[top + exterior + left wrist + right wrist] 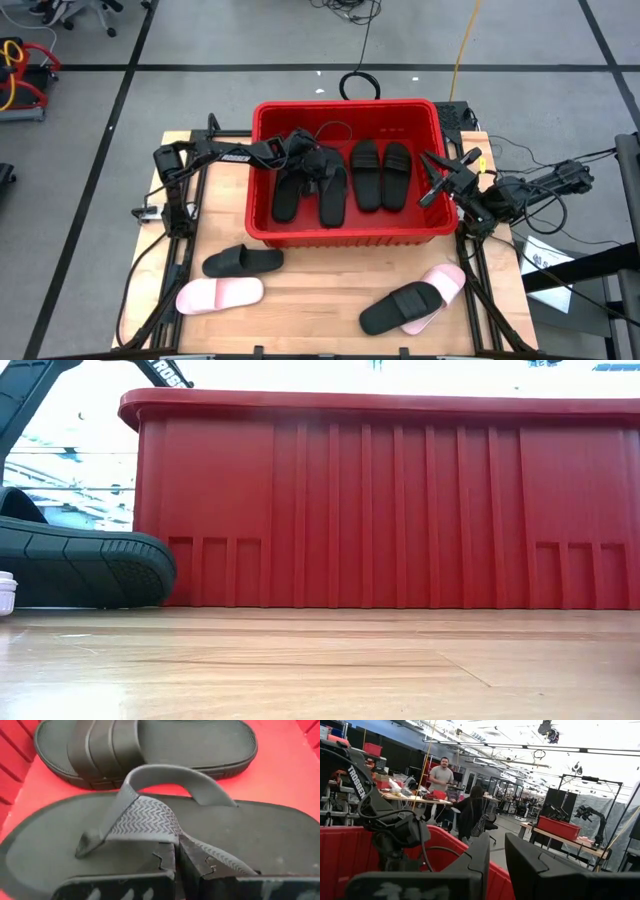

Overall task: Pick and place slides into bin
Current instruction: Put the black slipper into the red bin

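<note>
The red bin (262, 170) stands mid-table; its near wall fills the low view (400, 500). Several black slides lie inside. My left gripper (318, 165) reaches in from the left and is shut on a black thong slide (150, 840), which also shows in the high view (333, 200). A wide-strap black slide (145, 742) lies just beyond it. My right gripper (432, 180) hovers open and empty over the bin's right rim. On the table lie a black slide (243, 261), a pink slide (220, 294), and a black slide (400, 307) resting partly on another pink one (443, 282). My left gripper pinches the thong slide's patterned grey strap (167, 837) between its two fingers (165, 860), near where the strap's two arms meet. The fingers come from above, slanting down. The slide lies about level just over the bin's red floor; whether it rests there I cannot tell.
Two black wide-strap slides (381, 175) lie side by side in the bin's right half. A black slide (80, 565) shows at the low view's left. Cables run past the table's far and right edges. People stand in the room beyond (440, 777).
</note>
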